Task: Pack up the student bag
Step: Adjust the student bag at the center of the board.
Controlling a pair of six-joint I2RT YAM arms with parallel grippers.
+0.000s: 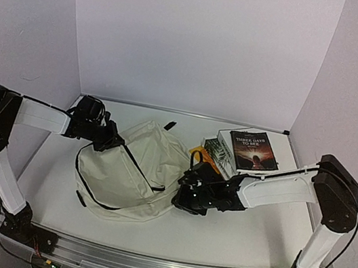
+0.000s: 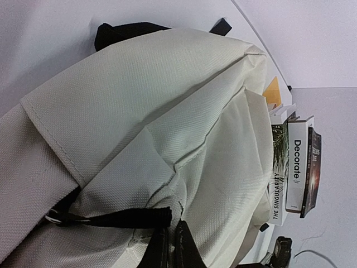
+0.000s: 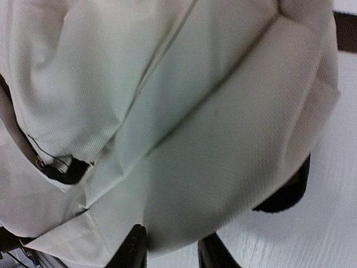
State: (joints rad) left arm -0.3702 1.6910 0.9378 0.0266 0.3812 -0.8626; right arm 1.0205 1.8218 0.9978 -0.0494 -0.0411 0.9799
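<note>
The cream student bag [image 1: 133, 168] lies on the table in the middle-left, with black straps and zipper lines. My left gripper [image 1: 112, 141] is at its upper-left corner; in the left wrist view the gripper [image 2: 170, 245] is shut on a fold of the bag's fabric [image 2: 167, 111] next to a black strap [image 2: 122, 218]. My right gripper [image 1: 183, 193] is at the bag's right edge. In the right wrist view it [image 3: 173, 251] is open, with a bulge of the bag's fabric [image 3: 212, 123] between its two fingers, just above the table.
A stack of books [image 1: 252, 151] with a dark cover on top lies at the back right, just beyond the bag; their spines [image 2: 297, 167] show in the left wrist view. An orange item [image 1: 197, 154] lies between bag and books. White walls enclose the table.
</note>
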